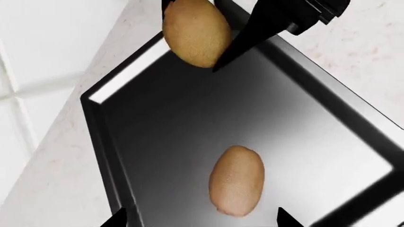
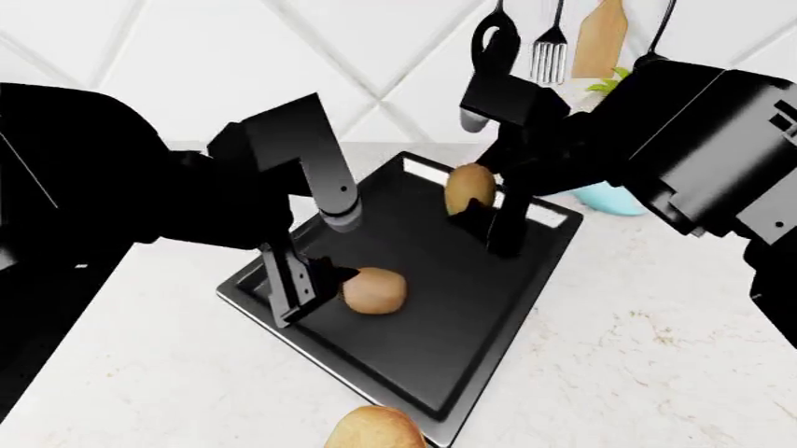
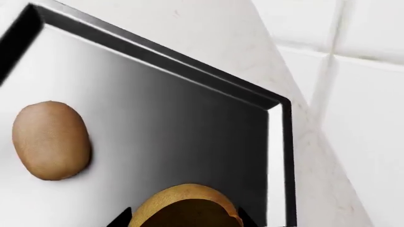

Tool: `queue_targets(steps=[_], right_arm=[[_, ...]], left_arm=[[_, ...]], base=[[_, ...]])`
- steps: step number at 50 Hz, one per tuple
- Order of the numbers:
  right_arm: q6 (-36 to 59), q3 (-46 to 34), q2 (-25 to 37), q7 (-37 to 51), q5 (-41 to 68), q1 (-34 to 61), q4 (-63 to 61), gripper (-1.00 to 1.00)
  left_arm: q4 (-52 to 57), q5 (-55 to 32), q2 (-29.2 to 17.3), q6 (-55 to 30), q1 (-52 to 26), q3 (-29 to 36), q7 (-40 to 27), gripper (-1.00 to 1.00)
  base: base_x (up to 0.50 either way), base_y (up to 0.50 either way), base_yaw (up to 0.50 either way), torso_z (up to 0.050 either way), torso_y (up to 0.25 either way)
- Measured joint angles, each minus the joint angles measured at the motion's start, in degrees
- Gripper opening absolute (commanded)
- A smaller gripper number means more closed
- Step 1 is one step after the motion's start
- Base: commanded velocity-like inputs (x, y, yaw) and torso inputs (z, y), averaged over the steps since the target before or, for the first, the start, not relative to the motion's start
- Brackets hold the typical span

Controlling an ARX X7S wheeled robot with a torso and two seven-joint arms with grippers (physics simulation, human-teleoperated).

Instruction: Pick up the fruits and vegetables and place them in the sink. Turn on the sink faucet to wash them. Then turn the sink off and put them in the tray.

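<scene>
Right fingers (image 2: 492, 224) clamp kiwi (image 2: 468, 188) — left fingers (image 2: 302, 289) parted.

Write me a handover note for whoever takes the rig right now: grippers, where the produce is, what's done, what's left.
Right gripper: shut on the kiwi, held above the tray near its far end.
Left gripper: open, empty, just beside the potato-like piece.
That piece already lies on the tray floor.
Left: lower and release the kiwi into the tray, then pull both arms clear.
Sink and faucet are out of view.
</scene>
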Motion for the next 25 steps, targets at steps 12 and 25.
queue_targets(steps=[12, 25], right_arm=[[-3.1, -4.4, -4.6, -5.7, -2.3, 0.7, 8.1, -1.0], [-6.3, -6.9, -8.2, -8.7, -4.2, 0.2, 16.0, -1.0]], left_arm=[[2.4, -2.3, -2.0, -1.3, -0.3, -2.9, -2.5, 1.0], [3.4, -3.1, -2.7, -1.6, -0.5, -3.7, -3.5, 1.0]], base=[[0.0, 0.0, 0.0, 0.0, 0.0], [0.0, 0.0, 0.0, 0.0, 0.0]])
